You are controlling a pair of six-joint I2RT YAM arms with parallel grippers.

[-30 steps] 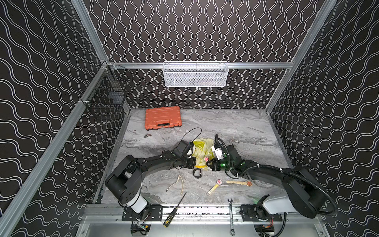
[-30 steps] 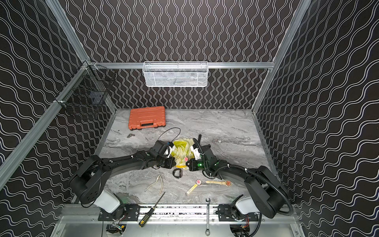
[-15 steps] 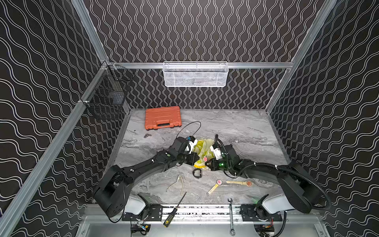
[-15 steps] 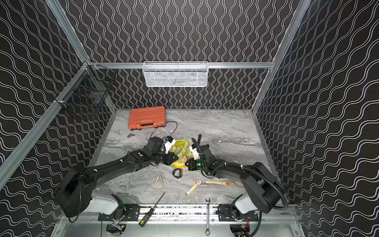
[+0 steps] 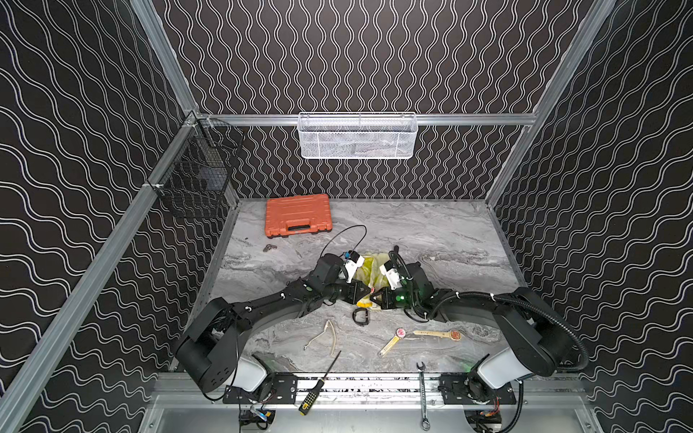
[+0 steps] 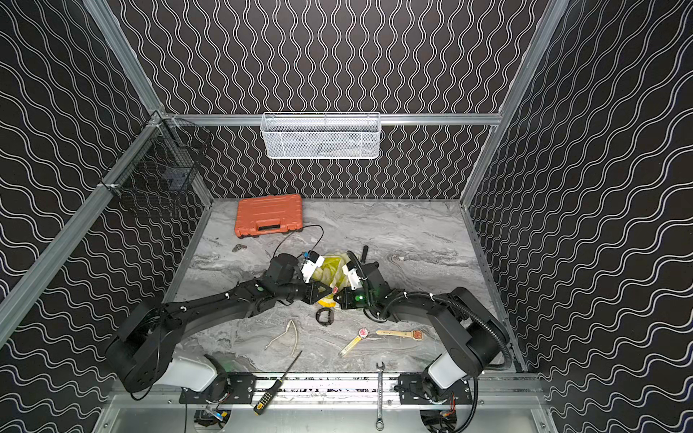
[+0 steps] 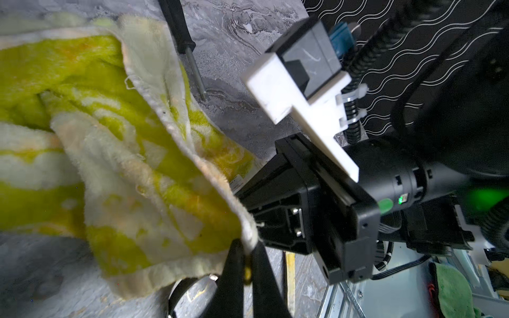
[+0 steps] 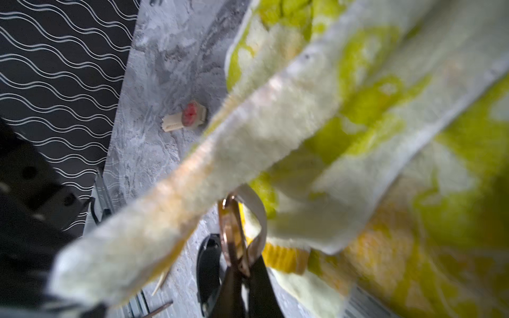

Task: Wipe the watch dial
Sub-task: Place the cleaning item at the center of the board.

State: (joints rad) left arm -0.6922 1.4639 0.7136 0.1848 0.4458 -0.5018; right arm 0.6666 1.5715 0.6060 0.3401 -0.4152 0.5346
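The left gripper (image 5: 368,292) has drawn the cloth (image 5: 369,267) toward the right gripper's (image 5: 372,298) watch (image 8: 229,234).

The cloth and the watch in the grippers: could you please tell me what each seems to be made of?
Cloth: terry towelling, probably cotton; fuzzy matt pile, stitched hem with loose threads. Watch: its case rim looks like polished rose-gold-coloured metal, it glints; strap pale and smooth, leather or synthetic, I cannot tell.

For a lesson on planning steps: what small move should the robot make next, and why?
Probably ease the left gripper closer, dragging its pinched yellow-green towel across the face of the rose-gold watch: the right gripper is shut on that watch, right beside the towel.
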